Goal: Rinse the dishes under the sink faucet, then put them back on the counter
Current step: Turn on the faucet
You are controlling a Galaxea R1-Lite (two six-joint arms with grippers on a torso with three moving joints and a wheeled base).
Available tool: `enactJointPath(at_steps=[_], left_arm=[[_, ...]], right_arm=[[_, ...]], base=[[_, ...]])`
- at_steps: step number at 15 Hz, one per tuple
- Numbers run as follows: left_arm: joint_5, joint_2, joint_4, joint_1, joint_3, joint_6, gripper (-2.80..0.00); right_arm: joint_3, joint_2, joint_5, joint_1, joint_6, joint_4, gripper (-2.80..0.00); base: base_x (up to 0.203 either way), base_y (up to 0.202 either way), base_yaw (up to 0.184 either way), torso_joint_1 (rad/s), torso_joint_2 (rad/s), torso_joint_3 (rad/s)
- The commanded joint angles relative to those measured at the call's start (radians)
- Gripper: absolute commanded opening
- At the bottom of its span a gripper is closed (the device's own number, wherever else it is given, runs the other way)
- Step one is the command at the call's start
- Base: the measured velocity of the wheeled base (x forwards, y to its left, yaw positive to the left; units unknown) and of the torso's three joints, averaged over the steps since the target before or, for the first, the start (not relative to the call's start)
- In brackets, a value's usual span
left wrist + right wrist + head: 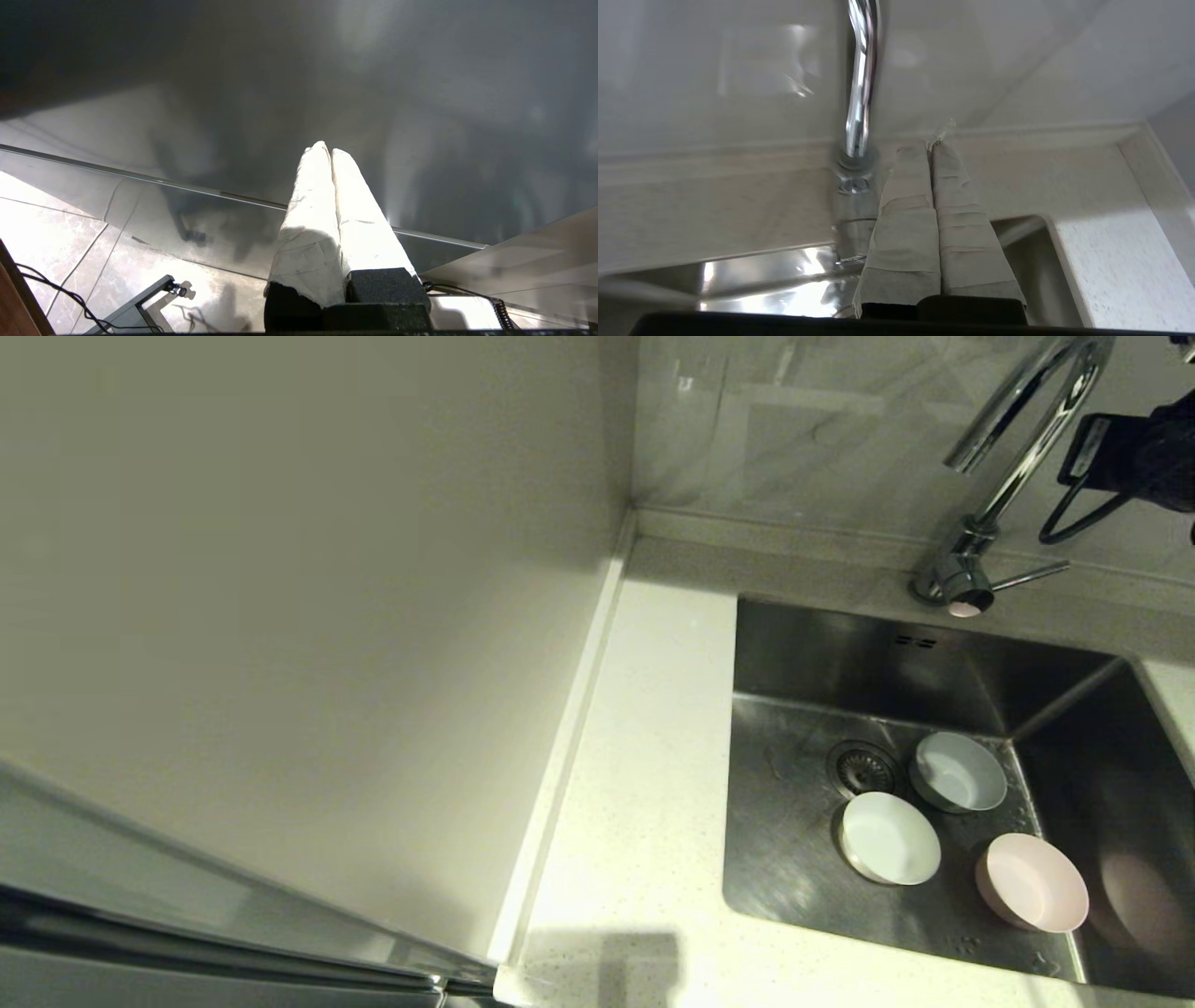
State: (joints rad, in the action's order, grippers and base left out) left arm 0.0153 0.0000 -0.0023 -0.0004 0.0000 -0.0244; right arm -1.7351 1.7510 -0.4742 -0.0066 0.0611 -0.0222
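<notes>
Head view: sink [794, 653] holding grey-blue bowl [958, 771], white bowl [890, 838], pink bowl [1032, 882]. Right wrist view only: right gripper [931, 144], closed and empty, beside faucet [859, 102]. Left wrist view only: left gripper [328, 151], closed, over floor.

R gripper [930, 144] raised, fingers pressed together; L gripper [327, 151] parked low, fingers together.

No text, label, brand, number or sign is showing legibly on anything in these three views right now.
</notes>
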Motion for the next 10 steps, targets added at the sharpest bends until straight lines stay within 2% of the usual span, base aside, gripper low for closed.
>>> enactJointPath(at_steps=[1, 10], left_arm=[[0.000, -0.003, -0.001, 0.000, 0.000, 0.000, -2.80], [0.000, -0.003, -0.001, 0.000, 0.000, 0.000, -2.80]], right_arm=[[0.002, 0.022, -0.006, -0.003, -0.001, 0.001, -2.80], [0.032, 0.068, -0.026, -0.023, 0.005, 0.001, -2.80]], base=[[0.000, 0.000, 0.000, 0.000, 0.00, 0.000], [0.000, 0.000, 0.000, 0.000, 0.00, 0.000]])
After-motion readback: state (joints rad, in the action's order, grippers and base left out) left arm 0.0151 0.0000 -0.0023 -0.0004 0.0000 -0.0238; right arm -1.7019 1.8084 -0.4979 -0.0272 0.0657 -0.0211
